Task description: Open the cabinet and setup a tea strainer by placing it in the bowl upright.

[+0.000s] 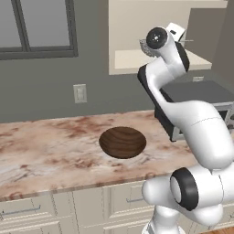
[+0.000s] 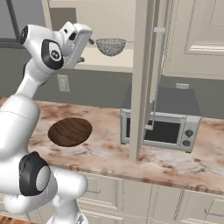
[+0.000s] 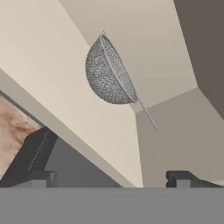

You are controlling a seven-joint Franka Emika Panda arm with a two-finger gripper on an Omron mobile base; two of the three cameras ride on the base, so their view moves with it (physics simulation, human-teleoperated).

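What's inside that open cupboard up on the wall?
The cabinet holds a tea strainer on its pale shelf, cup rim up. The arm covers part of the shelf, so anything there stays hidden.

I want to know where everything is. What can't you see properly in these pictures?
- Tea strainer: left base view, mostly behind the arm.
- Gripper: hand view, fingertips barely rise at the bottom; left base view, small and partly behind the arm.
- Microwave: right base view, the open cabinet door's edge crosses it.

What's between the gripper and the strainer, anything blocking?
Nothing visible. The cabinet door is swung open, the tea strainer sits on the bare shelf, and the open gripper faces it with only empty space between.
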